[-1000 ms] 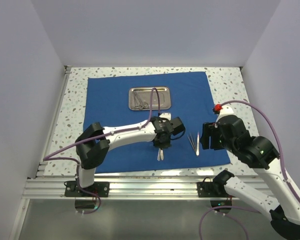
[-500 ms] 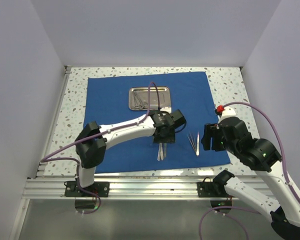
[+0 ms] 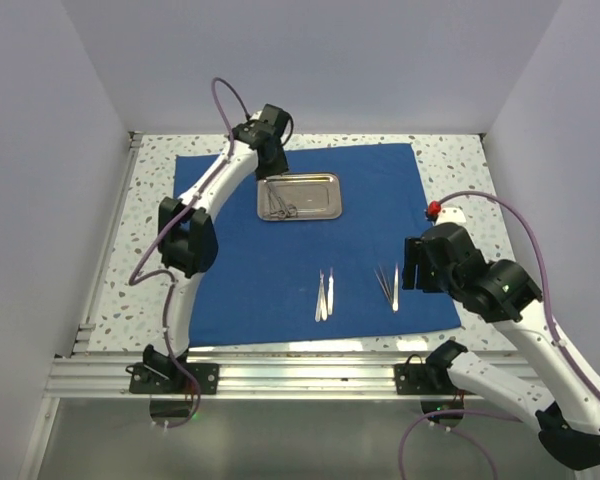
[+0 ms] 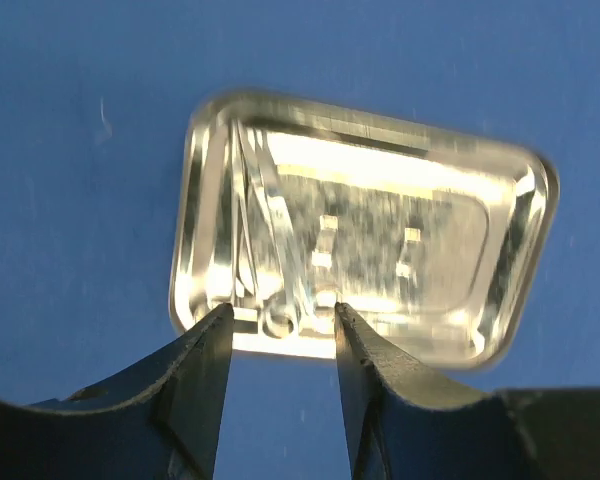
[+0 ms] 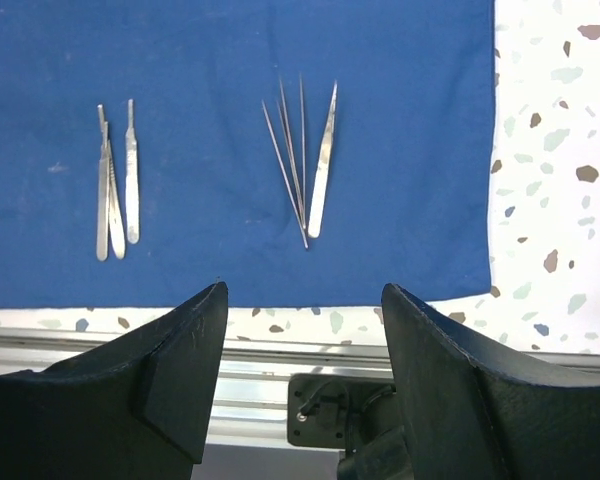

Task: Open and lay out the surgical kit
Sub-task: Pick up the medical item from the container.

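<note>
The blue cloth [image 3: 230, 230] lies flat over most of the speckled table [image 3: 460, 165]. The steel tray [image 3: 300, 196] sits on it toward the far edge, with ring-handled instruments [image 3: 279, 204] lying in its left part. The left gripper [image 4: 280, 322] hangs over the tray's left end, fingers a little apart and gripping nothing. By the near edge, right of centre, three flat silver handles [image 5: 115, 185] lie side by side on the cloth, and just to their right is a fan of tweezers [image 5: 305, 170]. The right gripper [image 5: 305, 300] hovers above the cloth's near right corner, spread wide and empty.
</note>
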{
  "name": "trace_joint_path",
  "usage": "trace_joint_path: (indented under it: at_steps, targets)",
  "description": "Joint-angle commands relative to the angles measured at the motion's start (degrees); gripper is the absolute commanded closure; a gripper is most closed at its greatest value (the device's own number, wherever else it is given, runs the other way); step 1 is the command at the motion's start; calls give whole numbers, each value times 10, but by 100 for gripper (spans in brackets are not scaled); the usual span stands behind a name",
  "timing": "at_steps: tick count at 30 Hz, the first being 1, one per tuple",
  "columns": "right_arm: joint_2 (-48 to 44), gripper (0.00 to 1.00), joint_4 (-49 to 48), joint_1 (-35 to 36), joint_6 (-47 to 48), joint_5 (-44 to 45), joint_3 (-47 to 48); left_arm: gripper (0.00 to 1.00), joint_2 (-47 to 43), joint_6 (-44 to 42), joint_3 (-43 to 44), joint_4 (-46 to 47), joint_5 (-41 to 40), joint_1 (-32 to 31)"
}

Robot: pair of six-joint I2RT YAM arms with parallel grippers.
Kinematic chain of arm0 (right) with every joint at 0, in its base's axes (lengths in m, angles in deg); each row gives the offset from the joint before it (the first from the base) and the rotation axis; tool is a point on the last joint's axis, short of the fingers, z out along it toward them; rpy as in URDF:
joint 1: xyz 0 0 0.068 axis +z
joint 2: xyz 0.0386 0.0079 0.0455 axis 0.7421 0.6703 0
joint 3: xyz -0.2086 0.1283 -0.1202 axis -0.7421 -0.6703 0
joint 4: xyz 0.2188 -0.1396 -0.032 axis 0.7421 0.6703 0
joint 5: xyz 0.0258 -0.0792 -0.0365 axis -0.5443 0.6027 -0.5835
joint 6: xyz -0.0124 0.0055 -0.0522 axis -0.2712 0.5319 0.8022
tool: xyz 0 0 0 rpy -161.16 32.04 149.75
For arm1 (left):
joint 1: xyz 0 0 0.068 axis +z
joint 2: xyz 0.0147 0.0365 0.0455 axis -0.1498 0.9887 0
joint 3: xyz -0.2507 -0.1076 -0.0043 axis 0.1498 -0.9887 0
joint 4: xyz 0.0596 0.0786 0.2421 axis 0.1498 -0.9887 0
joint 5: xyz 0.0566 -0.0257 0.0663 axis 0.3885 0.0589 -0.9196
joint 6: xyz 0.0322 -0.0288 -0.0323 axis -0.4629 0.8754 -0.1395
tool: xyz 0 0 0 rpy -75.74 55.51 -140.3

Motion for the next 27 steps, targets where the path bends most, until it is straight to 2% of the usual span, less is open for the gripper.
trace_joint_path:
  at_steps: [1,3,10,21,27]
  targets:
    - [22,33,-5,4,-34,38,26,52,85,-61,102,-4,34,37]
    - [35,33,-5,4,-44,50,32,53,118,-67,122,13,51,52]
    - [81,34,-10,2,-52,59,41,59,135,-70,72,85,116,69]
    - [120,34,-35,3,-34,48,44,61,122,-80,56,101,108,47]
    - [115,34,-39,4,-23,52,42,62,141,-86,57,73,86,36]
